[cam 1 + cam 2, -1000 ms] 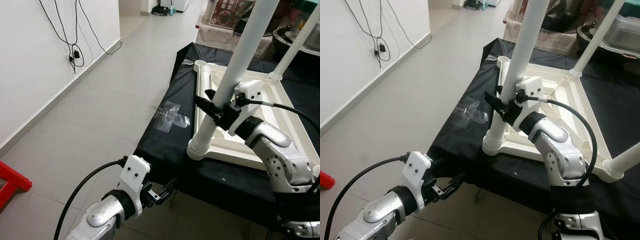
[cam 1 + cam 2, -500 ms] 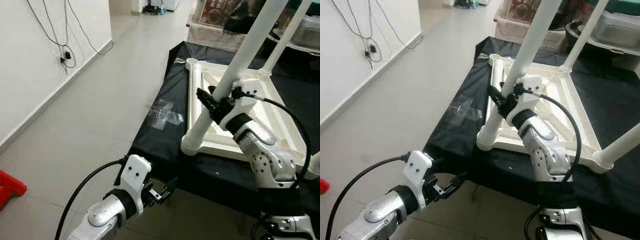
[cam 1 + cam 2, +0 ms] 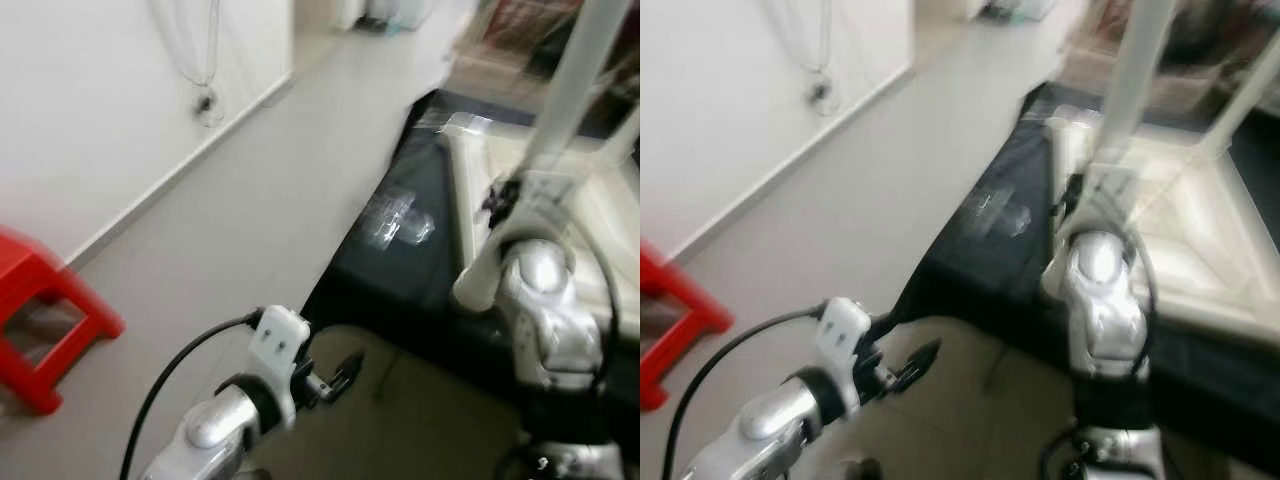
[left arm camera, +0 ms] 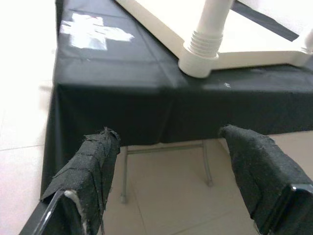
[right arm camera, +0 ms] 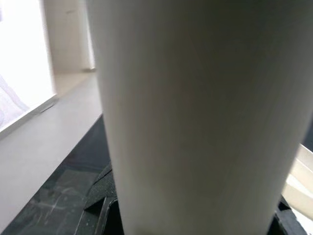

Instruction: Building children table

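A white children's table (image 3: 610, 190) lies upside down on a black-draped work table (image 3: 400, 270). One white leg (image 3: 585, 70) rises from its near left corner socket (image 4: 203, 49). My right gripper (image 3: 497, 200) is shut around this leg low down; in the right wrist view the leg (image 5: 195, 122) sits between the black fingers (image 5: 103, 208). My left gripper (image 4: 166, 137) hangs open and holds nothing, low in front of the draped table's near edge (image 3: 340, 372). The head views are blurred.
Crossed strips of clear tape lie on the black cloth left of the white frame. A red stool (image 3: 45, 320) stands on the grey floor at far left by the white wall. Cables hang down the wall (image 3: 205, 60). Metal table legs (image 4: 124, 171) show under the cloth.
The head camera has swung, blurring the picture and bringing the red stool into view. The right gripper stays on the leg. The left gripper stays low and open.
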Robot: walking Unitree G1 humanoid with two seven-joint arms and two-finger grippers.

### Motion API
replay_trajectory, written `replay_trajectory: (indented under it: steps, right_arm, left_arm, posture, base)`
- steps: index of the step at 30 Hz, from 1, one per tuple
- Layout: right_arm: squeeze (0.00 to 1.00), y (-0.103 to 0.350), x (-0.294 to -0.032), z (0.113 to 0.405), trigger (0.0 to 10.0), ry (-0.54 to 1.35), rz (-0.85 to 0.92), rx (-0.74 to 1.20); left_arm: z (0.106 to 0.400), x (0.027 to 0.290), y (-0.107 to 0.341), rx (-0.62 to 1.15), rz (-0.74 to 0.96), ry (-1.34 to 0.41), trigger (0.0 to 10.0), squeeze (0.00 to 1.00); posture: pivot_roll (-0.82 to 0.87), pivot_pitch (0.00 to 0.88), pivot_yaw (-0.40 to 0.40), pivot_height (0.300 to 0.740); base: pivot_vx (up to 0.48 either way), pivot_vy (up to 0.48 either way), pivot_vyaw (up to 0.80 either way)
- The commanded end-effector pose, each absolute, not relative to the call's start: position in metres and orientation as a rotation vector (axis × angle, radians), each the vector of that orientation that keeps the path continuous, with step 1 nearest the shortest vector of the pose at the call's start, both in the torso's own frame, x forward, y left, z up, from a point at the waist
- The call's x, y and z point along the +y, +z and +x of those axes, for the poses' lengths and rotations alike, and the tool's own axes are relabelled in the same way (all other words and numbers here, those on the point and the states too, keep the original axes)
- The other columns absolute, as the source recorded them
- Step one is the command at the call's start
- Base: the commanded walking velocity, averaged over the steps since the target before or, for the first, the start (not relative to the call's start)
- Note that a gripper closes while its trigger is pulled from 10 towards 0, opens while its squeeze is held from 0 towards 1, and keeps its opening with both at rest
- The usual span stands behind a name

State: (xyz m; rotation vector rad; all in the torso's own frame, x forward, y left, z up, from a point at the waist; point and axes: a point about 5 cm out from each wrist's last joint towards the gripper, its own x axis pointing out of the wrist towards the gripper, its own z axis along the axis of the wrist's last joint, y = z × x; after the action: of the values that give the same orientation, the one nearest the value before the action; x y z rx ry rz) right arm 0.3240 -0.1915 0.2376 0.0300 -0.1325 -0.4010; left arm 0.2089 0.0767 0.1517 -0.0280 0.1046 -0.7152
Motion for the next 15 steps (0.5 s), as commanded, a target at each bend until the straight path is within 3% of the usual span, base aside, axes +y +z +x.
replay_trajectory:
  steps: [1, 7, 15]
  right_arm:
    - [0.00, 0.219, -0.186, 0.326, 10.0, -0.409, 0.074, -0.025]
    - [0.00, 0.210, -0.188, 0.339, 10.0, -0.572, 0.222, 0.039]
    - [0.00, 0.210, -0.193, 0.343, 10.0, -0.749, 0.239, 0.065]
  left_arm:
    - [0.208, 0.075, 0.151, 0.109, -0.025, -0.725, 10.0, 0.00]
    - [0.208, 0.074, 0.151, 0.109, -0.024, -0.727, 10.0, 0.00]
    - [0.208, 0.074, 0.152, 0.107, -0.023, -0.730, 10.0, 0.00]
  posture:
    - [0.11, 0.139, -0.101, 0.740]
    - [0.12, 0.136, -0.107, 0.740]
    - [0.12, 0.137, -0.109, 0.740]
  base:
    - [0.000, 0.000, 0.00]
    - [0.000, 0.000, 0.00]
    - [0.000, 0.000, 0.00]
